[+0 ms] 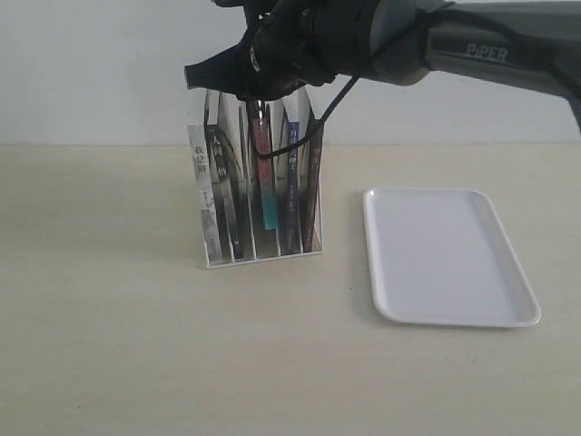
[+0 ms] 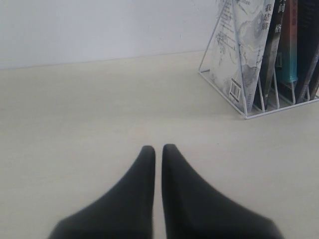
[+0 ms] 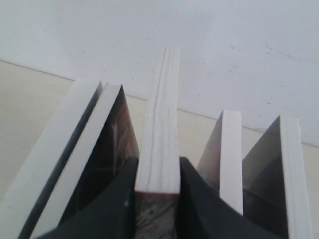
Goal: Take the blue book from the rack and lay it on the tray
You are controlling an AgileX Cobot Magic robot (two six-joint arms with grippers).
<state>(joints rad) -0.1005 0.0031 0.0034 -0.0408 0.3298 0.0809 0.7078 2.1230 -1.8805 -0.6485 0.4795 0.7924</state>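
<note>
The white wire rack [image 1: 263,257] holds several upright books. The blue book [image 1: 292,182] stands in a slot one place right of my right gripper [image 1: 261,102]; its page edge [image 3: 230,149] shows beside the held book. My right gripper [image 3: 157,164] is shut on the top of the red-and-teal-spined book [image 1: 265,173], its fingers [image 3: 197,199] pressing both covers. That book's lower end sits higher than its neighbours' feet. The white tray [image 1: 445,254] lies bare to the right of the rack. My left gripper [image 2: 158,148] is shut with nothing in it, low over the table.
A white-covered book [image 1: 198,182] and a black-covered one [image 1: 227,182] fill the rack's left slots; a dark book [image 1: 314,182] leans at its right end. The right arm [image 1: 490,54] reaches in from the upper right. The rack [image 2: 224,94] stands ahead of my left gripper.
</note>
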